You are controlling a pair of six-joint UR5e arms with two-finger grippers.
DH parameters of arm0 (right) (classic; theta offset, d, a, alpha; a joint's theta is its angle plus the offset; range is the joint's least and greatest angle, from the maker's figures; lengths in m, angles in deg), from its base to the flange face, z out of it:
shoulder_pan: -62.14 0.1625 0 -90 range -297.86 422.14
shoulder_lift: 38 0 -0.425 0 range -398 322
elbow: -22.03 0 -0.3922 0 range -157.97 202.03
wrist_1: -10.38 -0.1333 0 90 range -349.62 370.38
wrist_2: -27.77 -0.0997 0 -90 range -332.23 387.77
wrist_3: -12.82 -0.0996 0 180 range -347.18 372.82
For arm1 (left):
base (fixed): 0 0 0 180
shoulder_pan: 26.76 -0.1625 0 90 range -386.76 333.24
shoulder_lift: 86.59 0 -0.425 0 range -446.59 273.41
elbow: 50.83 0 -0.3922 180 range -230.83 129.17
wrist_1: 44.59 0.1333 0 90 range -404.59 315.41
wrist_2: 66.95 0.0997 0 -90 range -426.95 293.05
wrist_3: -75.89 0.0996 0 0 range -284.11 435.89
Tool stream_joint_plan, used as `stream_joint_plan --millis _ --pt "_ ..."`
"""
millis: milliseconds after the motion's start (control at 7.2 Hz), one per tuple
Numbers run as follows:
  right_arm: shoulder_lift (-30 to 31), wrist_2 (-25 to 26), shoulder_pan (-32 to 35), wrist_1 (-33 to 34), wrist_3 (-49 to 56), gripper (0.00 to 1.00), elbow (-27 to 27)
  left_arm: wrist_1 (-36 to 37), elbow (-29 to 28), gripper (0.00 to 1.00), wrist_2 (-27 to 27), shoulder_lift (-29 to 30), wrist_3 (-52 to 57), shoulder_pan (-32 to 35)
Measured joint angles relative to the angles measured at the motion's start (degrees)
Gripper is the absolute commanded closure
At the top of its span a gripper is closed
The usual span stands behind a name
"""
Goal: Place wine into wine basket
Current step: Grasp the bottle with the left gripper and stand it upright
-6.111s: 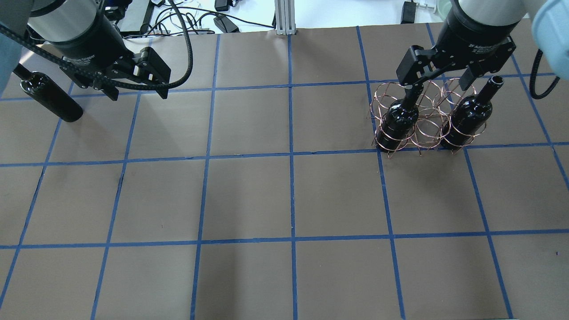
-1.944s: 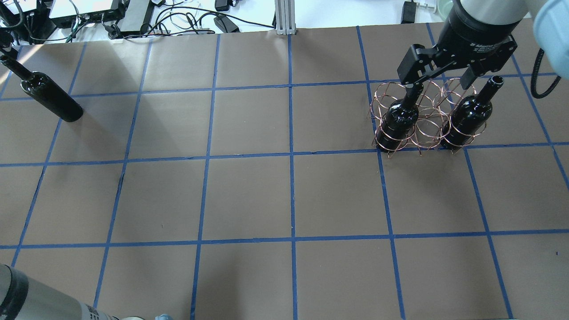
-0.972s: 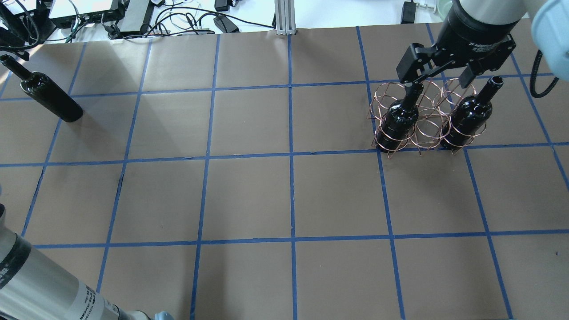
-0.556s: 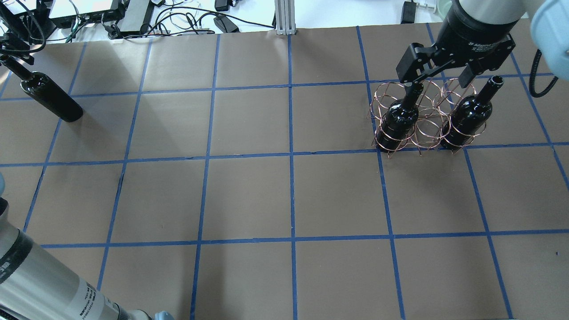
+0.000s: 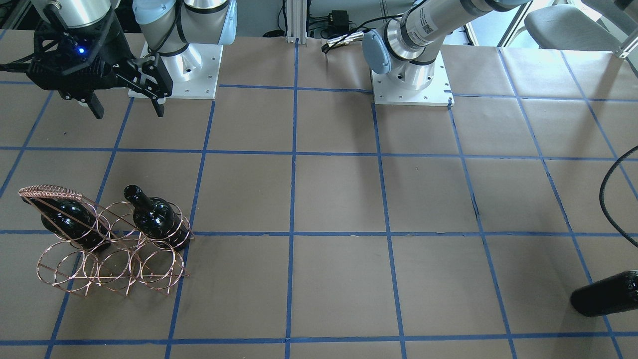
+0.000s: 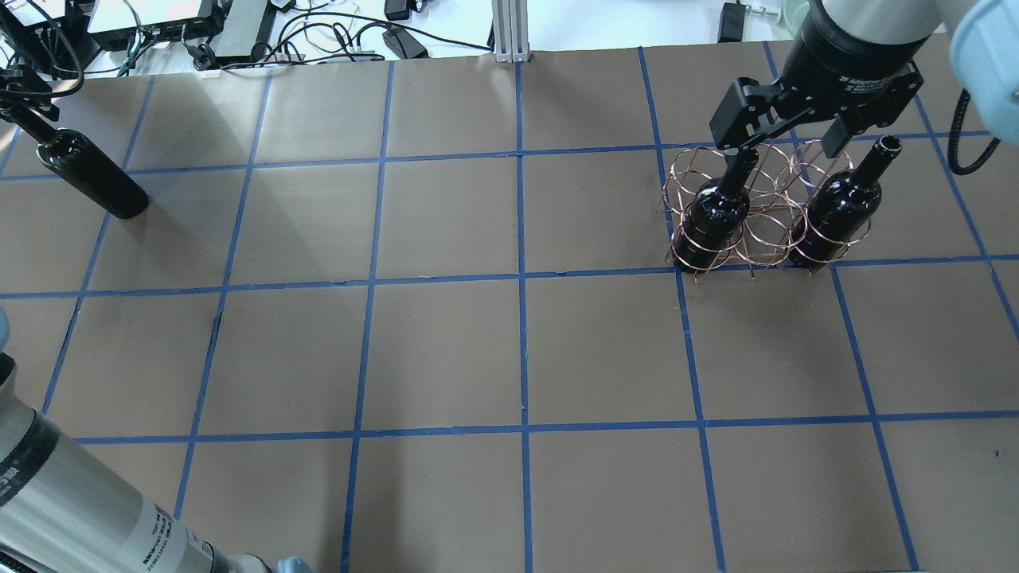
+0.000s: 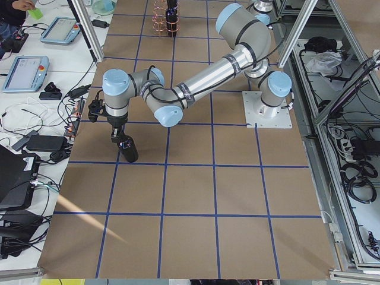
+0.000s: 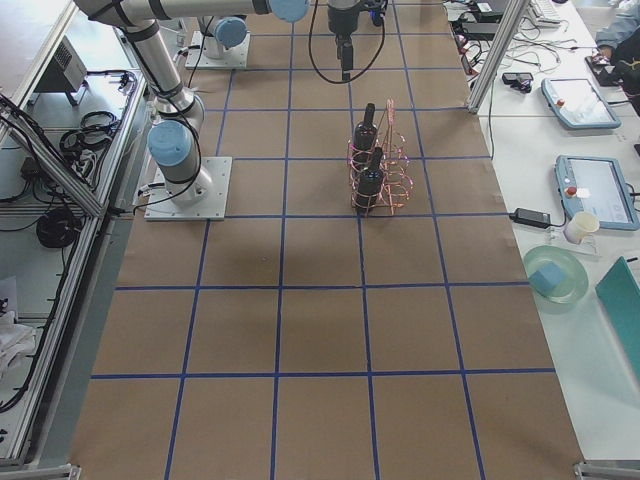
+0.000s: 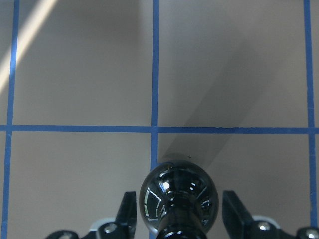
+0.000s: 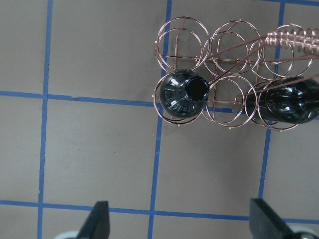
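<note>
Two bottles (image 6: 715, 213) stand racked on blue-gridded brown paper (image 6: 446, 350).

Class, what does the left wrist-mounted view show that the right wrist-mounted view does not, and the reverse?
Left wrist only: a lone glossy black glass bottle, upright between the fingers of the closing left gripper. Right wrist only: the copper wire basket holding two black bottles, and the open right gripper. Both: the brown paper table with blue tape lines.

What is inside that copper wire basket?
A wine bottle and a second bottle stand in one row's end rings; the other four rings are empty. The handle partly covers the second bottle.
</note>
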Motion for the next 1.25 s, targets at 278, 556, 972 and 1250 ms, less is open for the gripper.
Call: stream_joint_plan --millis 278,556,972,1250 --pt "0.0 0.0 0.0 0.0 0.0 0.00 0.0 -0.5 0.3 1.00 0.3 0.0 0.4 0.0" --pt "0.0 0.0 0.0 0.0 -0.1 0.00 0.0 -0.8 0.5 1.00 0.4 -0.4 0.7 0.0" --pt "0.0 0.1 0.0 0.0 0.0 0.00 0.0 -4.2 0.8 1.00 0.0 -3.6 -0.3 0.8" --pt "0.0 0.1 0.0 0.0 0.0 0.00 0.0 -5.9 3.9 1.00 0.3 -8.4 -7.7 5.8"
